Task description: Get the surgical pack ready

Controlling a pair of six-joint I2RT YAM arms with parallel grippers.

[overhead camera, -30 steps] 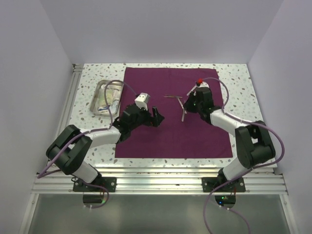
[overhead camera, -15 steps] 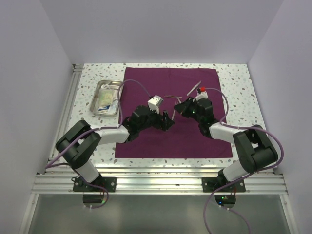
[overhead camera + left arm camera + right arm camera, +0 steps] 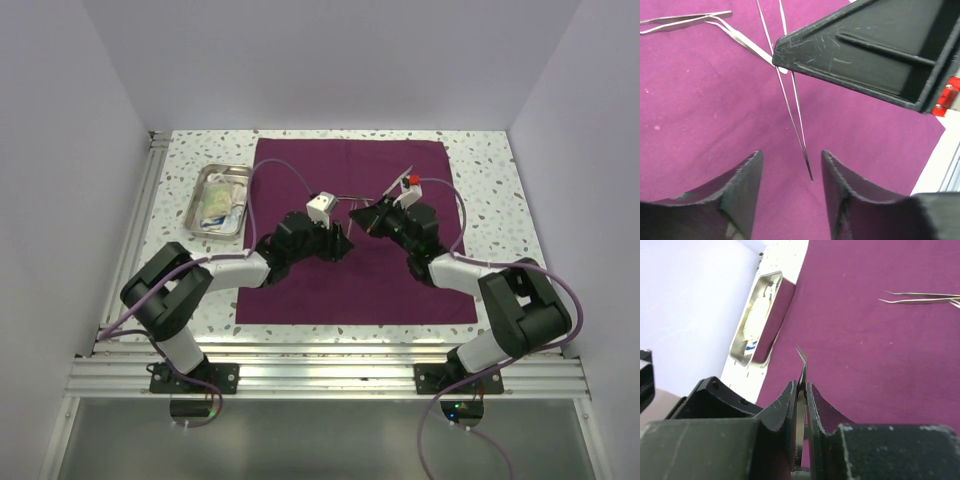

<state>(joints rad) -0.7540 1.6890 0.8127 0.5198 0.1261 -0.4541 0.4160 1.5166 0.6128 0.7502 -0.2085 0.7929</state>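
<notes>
The surgical pack's purple-maroon cloth (image 3: pixel 330 280) lies spread flat in the middle of the table. The small steel tray (image 3: pixel 200 195) stands off the cloth at the left, with white sachets in it. My right gripper (image 3: pixel 362 215) is shut on thin steel tweezers (image 3: pixel 801 365) and holds them above the cloth. Their tip (image 3: pixel 809 172) hangs between the open fingers of my left gripper (image 3: pixel 790 152), which touches nothing. In the top view my left gripper (image 3: pixel 343 243) sits close beside the right one. A second pair of tweezers (image 3: pixel 685 20) lies on the cloth.
The tray (image 3: pixel 762 315) shows at the cloth's left edge in the right wrist view. The loose tweezers (image 3: pixel 350 197) lie just beyond both grippers. White walls close in the table at the left, back and right.
My left gripper has moved right across the cloth towards the right gripper. My right gripper has lifted the tweezers and swung them left, so the tip now sits between my left fingers.
</notes>
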